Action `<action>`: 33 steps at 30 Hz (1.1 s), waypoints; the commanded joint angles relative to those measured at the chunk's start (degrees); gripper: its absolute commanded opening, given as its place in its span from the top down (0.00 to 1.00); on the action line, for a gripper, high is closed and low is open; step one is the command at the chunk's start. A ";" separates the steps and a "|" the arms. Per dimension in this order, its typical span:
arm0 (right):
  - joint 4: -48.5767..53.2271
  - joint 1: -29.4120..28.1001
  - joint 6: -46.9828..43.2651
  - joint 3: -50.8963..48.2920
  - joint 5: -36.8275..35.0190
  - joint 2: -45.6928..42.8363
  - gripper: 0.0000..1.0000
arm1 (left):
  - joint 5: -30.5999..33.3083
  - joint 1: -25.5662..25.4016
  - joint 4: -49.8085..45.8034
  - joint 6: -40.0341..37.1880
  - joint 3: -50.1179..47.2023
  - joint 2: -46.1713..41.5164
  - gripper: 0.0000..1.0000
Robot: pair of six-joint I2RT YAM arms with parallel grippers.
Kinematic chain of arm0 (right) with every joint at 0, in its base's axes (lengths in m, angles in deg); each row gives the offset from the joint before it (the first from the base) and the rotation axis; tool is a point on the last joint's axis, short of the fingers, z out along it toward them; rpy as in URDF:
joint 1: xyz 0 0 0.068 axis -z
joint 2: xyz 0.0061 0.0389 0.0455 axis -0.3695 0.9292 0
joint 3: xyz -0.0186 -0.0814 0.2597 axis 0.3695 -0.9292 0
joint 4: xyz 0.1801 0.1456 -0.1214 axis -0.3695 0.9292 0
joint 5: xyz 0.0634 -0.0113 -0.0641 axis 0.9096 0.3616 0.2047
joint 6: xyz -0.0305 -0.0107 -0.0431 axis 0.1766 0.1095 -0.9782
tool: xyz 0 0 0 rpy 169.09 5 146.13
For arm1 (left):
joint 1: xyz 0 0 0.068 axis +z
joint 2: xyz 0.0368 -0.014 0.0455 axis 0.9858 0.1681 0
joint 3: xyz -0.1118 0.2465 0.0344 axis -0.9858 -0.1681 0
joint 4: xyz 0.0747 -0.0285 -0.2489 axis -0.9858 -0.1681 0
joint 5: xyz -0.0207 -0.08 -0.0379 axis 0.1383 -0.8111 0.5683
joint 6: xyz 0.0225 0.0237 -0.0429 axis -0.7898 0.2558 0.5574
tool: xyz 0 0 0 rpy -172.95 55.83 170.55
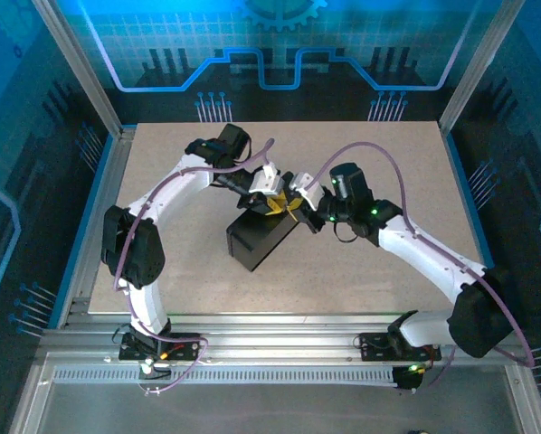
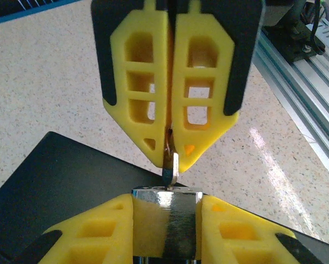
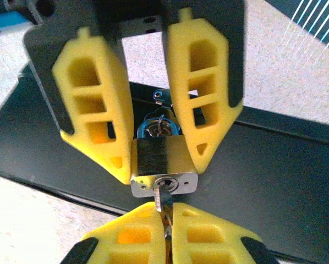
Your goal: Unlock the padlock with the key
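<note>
Left wrist view: my left pincer (image 2: 167,208) is part-closed, clamping the padlock (image 2: 167,226) by its sides, with the keyhole face turned straight toward the right pincer (image 2: 171,158). That one is pinched tight on the key (image 2: 170,171). The blade runs out along its fingers, tip at or just inside the keyhole dead ahead, so I judge a twist about that axis is next.

A dark box (image 1: 257,240) lies on the speckled table (image 1: 388,163).
</note>
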 commanded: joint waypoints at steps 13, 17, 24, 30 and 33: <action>-6.43 9.74 54.75 4.58 23.60 9.87 1.00 | -4.75 -1.02 3.80 0.48 -1.92 -3.47 0.88; -5.97 10.13 67.19 5.23 24.66 11.78 1.00 | -4.75 -0.99 4.05 0.39 -2.22 -3.64 0.88; -4.29 10.43 83.94 4.09 23.62 13.18 1.00 | -4.57 -0.99 4.86 0.57 -2.95 -4.06 0.88; -1.98 11.70 87.94 4.51 25.55 13.49 0.92 | -4.22 -0.75 4.91 0.65 -3.42 -4.18 0.88; 12.46 13.21 74.86 10.69 22.87 13.95 0.80 | -4.13 -0.42 4.76 0.74 -3.52 -4.07 0.88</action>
